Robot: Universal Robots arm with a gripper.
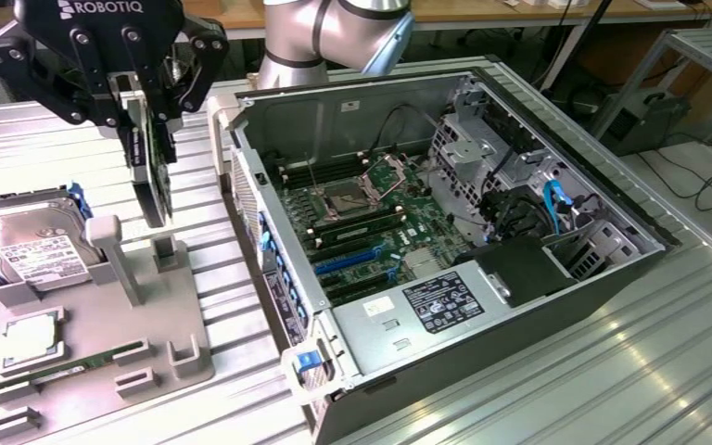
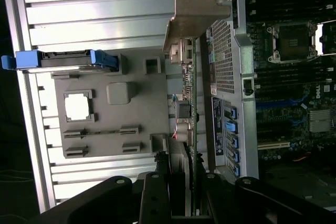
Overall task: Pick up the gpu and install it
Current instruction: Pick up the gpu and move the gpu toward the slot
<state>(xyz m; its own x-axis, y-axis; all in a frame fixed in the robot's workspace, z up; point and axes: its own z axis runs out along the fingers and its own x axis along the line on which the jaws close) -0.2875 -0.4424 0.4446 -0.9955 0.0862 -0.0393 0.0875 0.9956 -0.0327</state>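
The gripper (image 1: 148, 100) pinches the gpu (image 1: 152, 185) by its top edge, with fingers (image 1: 121, 93) pressed on both faces. The card hangs upright below them, over the tray (image 1: 121, 324) and beside the open case (image 1: 331, 120).

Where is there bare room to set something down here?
Bare ribbed table at the exterior view's right of the computer case. Crowded: the grey fixture tray, with the hard drive on it and the hand holding the gpu above it; the gap between tray and case is narrow.

gpu (image 1: 152, 185) black | tray (image 1: 96, 320) grey | drive caddy (image 1: 79, 198) blue
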